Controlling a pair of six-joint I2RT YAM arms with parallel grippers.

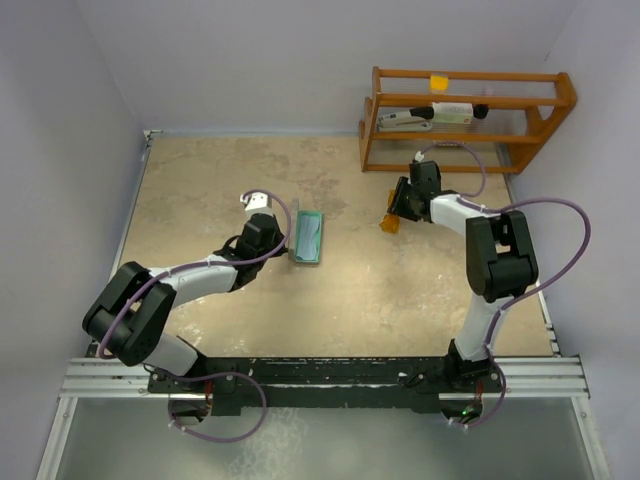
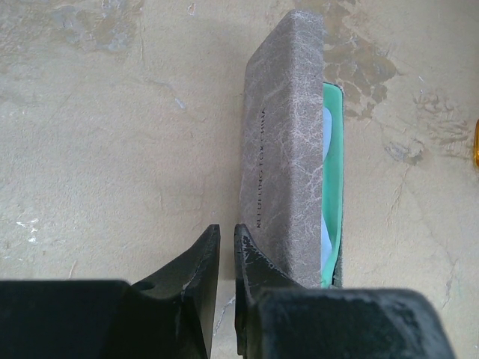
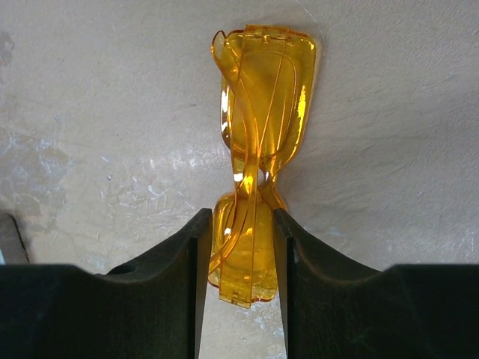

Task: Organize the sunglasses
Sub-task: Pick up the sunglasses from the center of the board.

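Right fingers are closing on the orange sunglasses at one lens, toward the worktop's far right corner (close to a wooden rack). Left fingers are clenched on nothing, just beside the open grey case mid-worktop.

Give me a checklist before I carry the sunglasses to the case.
1. Sunglasses gripped between right jaws: not yet, still closing.
2. Sunglasses lifted off table: not yet.
3. Case open, green lining showing: ok.
4. Room inside case: ok, only a light blue cloth in it.
5. Left jaws shut, beside lid, holding nothing: ok.
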